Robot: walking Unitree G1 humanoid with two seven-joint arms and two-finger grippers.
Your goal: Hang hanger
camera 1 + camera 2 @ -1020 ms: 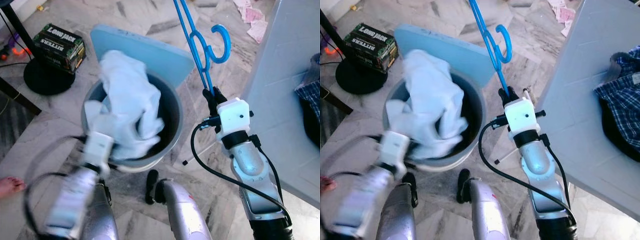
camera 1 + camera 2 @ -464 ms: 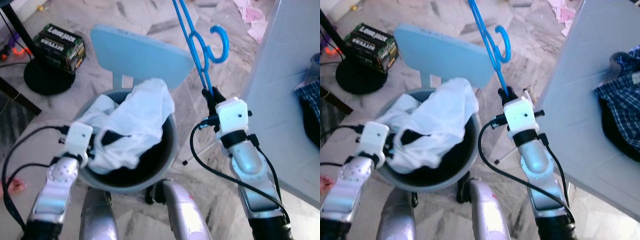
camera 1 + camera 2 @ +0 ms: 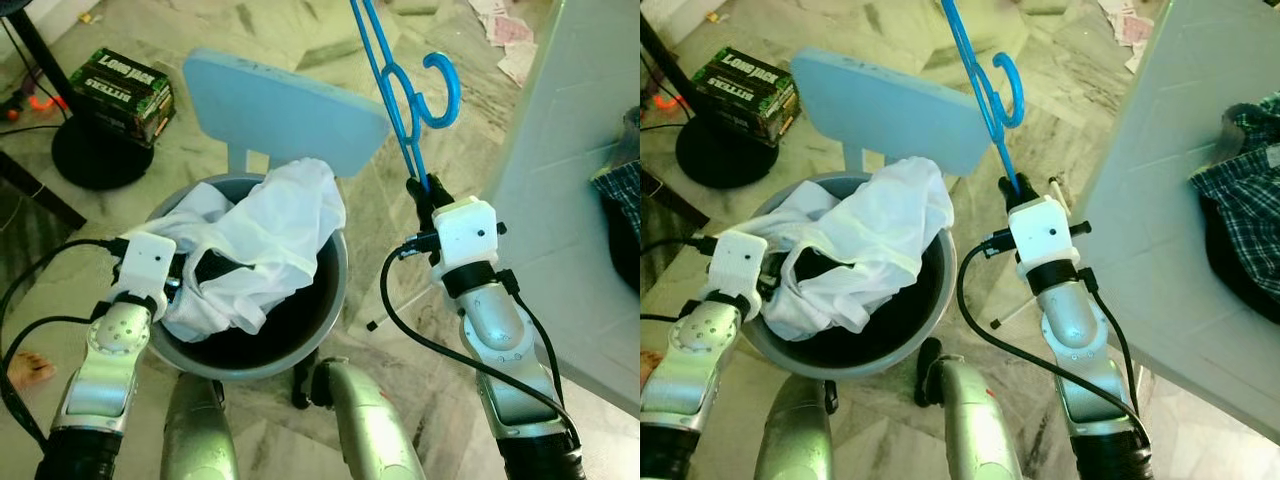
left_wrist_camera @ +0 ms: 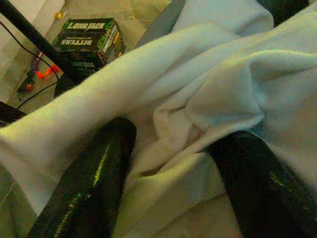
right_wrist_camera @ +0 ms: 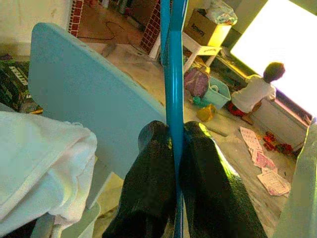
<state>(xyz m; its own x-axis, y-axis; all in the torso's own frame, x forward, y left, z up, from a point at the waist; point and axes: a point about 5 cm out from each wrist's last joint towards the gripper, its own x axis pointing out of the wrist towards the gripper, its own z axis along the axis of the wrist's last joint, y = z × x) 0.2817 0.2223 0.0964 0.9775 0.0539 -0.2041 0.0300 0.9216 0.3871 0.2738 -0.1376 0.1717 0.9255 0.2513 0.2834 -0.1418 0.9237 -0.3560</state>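
Change: since a second earlier we had moved our left gripper (image 3: 190,272) sideways out of its blurred swing, and the white garment (image 3: 262,232) had dropped from a tall bunch into a heap over the bucket rim; our right arm and the hanger had barely shifted.
Hanger: the blue hanger (image 3: 402,95) stood nearly upright above our right gripper (image 3: 419,190), its hook (image 3: 444,88) curling toward the grey table, its upper part running out of the top of the picture.
Right grip: our two black fingers (image 5: 148,198) were pinched together on one thin blue bar of the hanger, low on its frame.
How it handles: we judged it light, stiff plastic, thin and smooth, so likely to swivel in a pinch; a hold nearer the hook's neck would steady it.
Left grip: our fingers (image 4: 94,173) were spread apart, with folds of the soft white cloth bunched between them.
Garment: it was limp, draped half in the grey bucket (image 3: 325,300).
Around: a pale blue chair back (image 3: 280,105) stood just behind the bucket, a dark box (image 3: 125,85) lay on the marble floor (image 3: 440,320), and a grey table (image 3: 570,200) carried checked cloth (image 3: 1240,180).
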